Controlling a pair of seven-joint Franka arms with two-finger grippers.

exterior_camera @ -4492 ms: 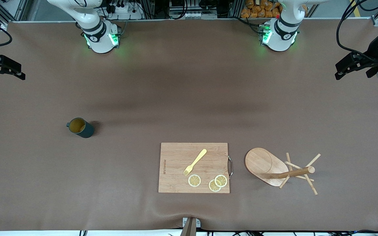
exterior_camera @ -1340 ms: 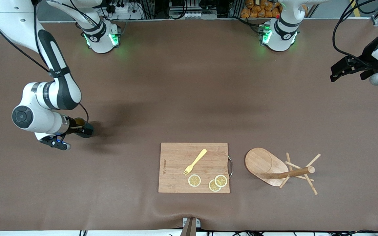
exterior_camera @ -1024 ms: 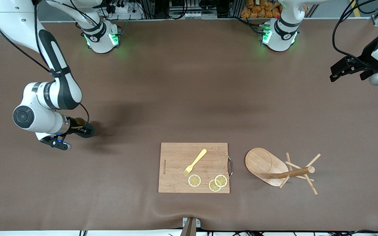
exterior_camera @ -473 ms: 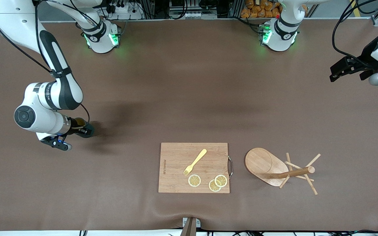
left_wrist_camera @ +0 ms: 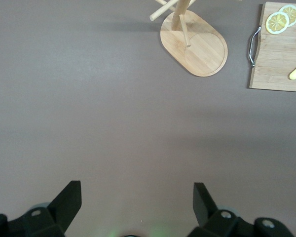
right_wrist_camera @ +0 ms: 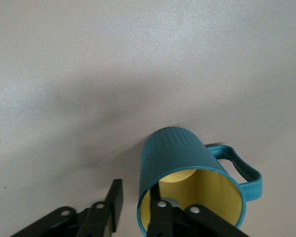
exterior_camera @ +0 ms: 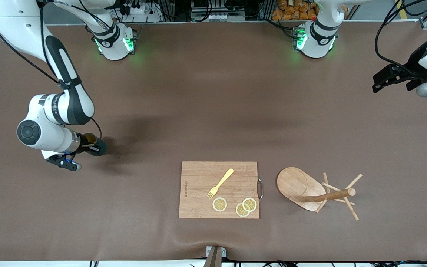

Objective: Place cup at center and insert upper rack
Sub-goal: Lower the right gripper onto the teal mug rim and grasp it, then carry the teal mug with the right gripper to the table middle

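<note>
Brown bench (exterior_camera: 213,96), robot bases along top edge. Cup (right_wrist_camera: 187,163) upright toward right arm's end. Right gripper (right_wrist_camera: 138,210) at cup: one finger inside rim, one outside, jaws narrowed around wall; firm grip not confirmed. Left gripper (left_wrist_camera: 137,200) waits, jaws wide, empty. Upper rack (exterior_camera: 310,191) upright beside cutting board (exterior_camera: 219,189). Step: cup pickup. Next you lift, carry to centre.
</note>
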